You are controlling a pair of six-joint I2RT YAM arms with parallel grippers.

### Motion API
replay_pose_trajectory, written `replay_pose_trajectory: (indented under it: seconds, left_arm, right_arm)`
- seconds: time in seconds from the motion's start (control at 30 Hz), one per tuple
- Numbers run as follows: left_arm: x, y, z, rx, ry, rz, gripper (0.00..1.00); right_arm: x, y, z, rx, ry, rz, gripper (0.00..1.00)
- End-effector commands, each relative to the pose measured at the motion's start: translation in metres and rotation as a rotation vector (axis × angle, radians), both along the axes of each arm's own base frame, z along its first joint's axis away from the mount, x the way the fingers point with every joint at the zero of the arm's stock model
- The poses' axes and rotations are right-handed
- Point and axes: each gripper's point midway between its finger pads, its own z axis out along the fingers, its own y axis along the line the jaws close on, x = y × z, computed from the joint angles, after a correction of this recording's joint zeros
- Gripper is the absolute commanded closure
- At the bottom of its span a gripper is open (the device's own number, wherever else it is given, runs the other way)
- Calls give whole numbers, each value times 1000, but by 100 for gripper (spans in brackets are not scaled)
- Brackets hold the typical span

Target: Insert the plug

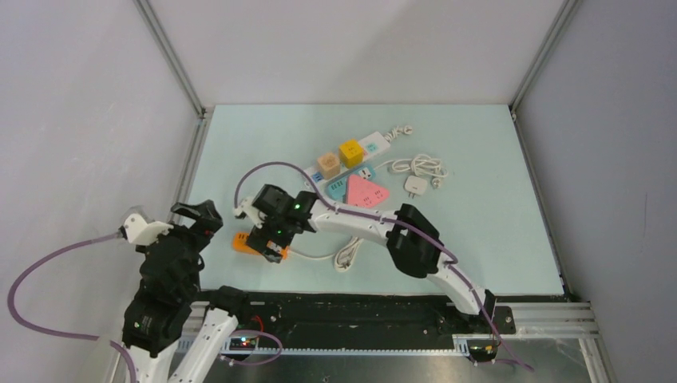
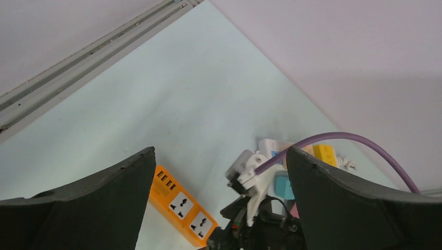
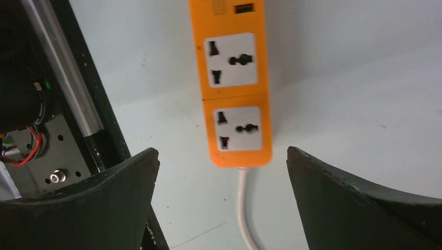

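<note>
An orange power strip (image 1: 244,242) lies near the table's front left, its two sockets facing up in the right wrist view (image 3: 237,78). A white cord (image 3: 245,208) leaves its near end. My right gripper (image 3: 221,151) hovers over that end, open, with nothing between its fingers; from above the right gripper (image 1: 270,243) covers part of the strip. My left gripper (image 1: 203,215) stands open to the left of the strip, apart from it. In the left wrist view the strip (image 2: 180,205) shows below the left gripper (image 2: 220,151). A white plug (image 1: 415,185) with a coiled cord (image 1: 421,166) lies at the back right.
A white power strip (image 1: 375,144) carrying a tan cube (image 1: 328,165) and a yellow cube (image 1: 351,152) lies at the back. A pink triangular socket block (image 1: 366,191) sits beside it. The orange strip's cord bundle (image 1: 347,255) rests near the front edge. The black rail (image 1: 359,311) borders the front.
</note>
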Motion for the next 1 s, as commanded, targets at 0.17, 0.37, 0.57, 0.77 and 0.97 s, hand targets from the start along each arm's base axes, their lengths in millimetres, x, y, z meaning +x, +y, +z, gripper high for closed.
replay_pose_trajectory:
  seconds: [0.17, 0.37, 0.57, 0.77, 0.97]
  left_arm:
    - [4, -1, -4, 10, 48, 6, 0]
    - [5, 0, -2, 19, 52, 5, 0]
    - [22, -16, -14, 65, 144, -78, 0]
    - [45, -36, -42, 87, 276, -159, 0]
    - [60, -48, -50, 67, 278, -196, 0]
  right_arm:
    - [13, 24, -19, -27, -85, 108, 3]
    - [20, 23, -41, -73, -113, 99, 9]
    - [39, 20, -15, 7, -32, -149, 58]
    - [50, -32, -22, 3, 5, -447, 69]
    - [53, -86, -24, -106, -8, -620, 69]
